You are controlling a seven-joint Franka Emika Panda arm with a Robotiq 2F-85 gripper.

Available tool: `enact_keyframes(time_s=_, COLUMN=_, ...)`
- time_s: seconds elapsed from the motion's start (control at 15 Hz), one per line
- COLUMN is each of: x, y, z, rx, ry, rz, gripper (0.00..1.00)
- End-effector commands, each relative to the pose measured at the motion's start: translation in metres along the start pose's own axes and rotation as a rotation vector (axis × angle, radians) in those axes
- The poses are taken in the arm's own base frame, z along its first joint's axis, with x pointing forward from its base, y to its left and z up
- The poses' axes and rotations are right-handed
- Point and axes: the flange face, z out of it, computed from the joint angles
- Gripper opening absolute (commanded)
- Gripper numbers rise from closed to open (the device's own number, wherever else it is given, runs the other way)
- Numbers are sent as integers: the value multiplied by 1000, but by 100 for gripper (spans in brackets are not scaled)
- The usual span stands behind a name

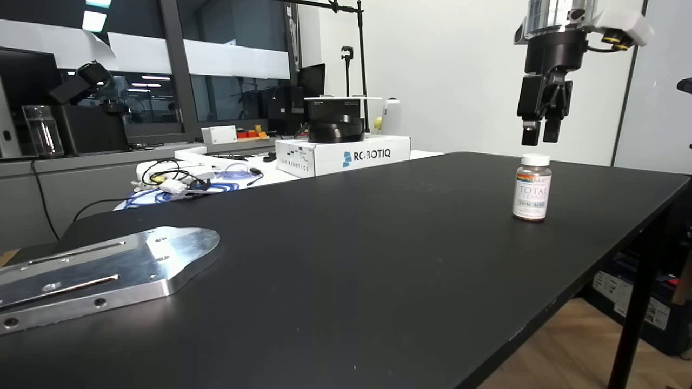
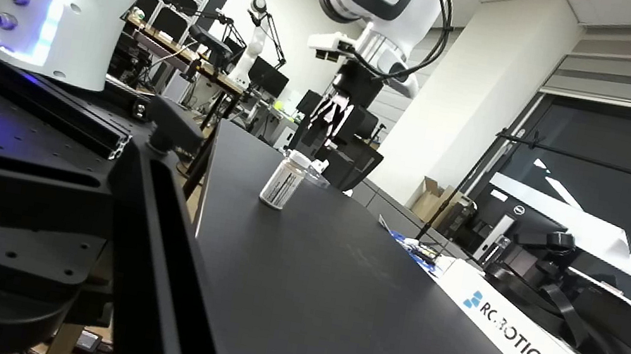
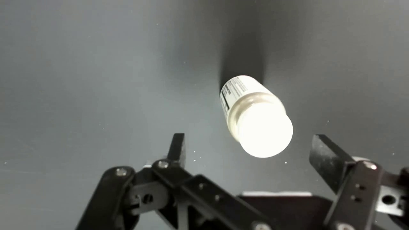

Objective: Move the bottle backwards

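Observation:
The bottle (image 1: 532,190) stands upright on the black table (image 1: 346,259), with its white cap up and a white label around it. It also shows in an exterior view (image 2: 284,179) and in the wrist view (image 3: 243,91), where the cap is overexposed. My gripper (image 1: 541,131) is just above the bottle and apart from it, pointing down. In the wrist view my gripper (image 3: 250,152) is open, its two fingers wide apart, with the bottle's cap showing between and slightly beyond the fingertips. Nothing is held.
A silver metal plate (image 1: 119,259) lies on the table far from the bottle. A white Robotiq box (image 1: 351,155), also in an exterior view (image 2: 524,350), stands beyond the table's long edge near tangled cables (image 1: 178,181). The bottle is near the opposite table edge.

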Motion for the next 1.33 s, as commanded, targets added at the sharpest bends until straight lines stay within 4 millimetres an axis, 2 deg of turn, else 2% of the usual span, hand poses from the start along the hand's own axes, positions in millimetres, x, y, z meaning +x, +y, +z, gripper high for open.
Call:
enact_keyframes(time_s=0.0, x=1, y=1, z=12, rx=28, ry=-14, rz=-10, gripper=100)
enact_keyframes(time_s=0.8, x=-1, y=-3, z=51, rx=26, ry=-28, rz=-51, gripper=100)
enact_keyframes(time_s=0.87, x=-1, y=-3, z=54, rx=24, ry=-27, rz=-55, gripper=75)
enact_keyframes(time_s=0.93, x=-1, y=-3, z=57, rx=25, ry=-30, rz=-58, gripper=73)
enact_keyframes(time_s=1.27, x=0, y=-6, z=57, rx=18, ry=-49, rz=-58, gripper=39)
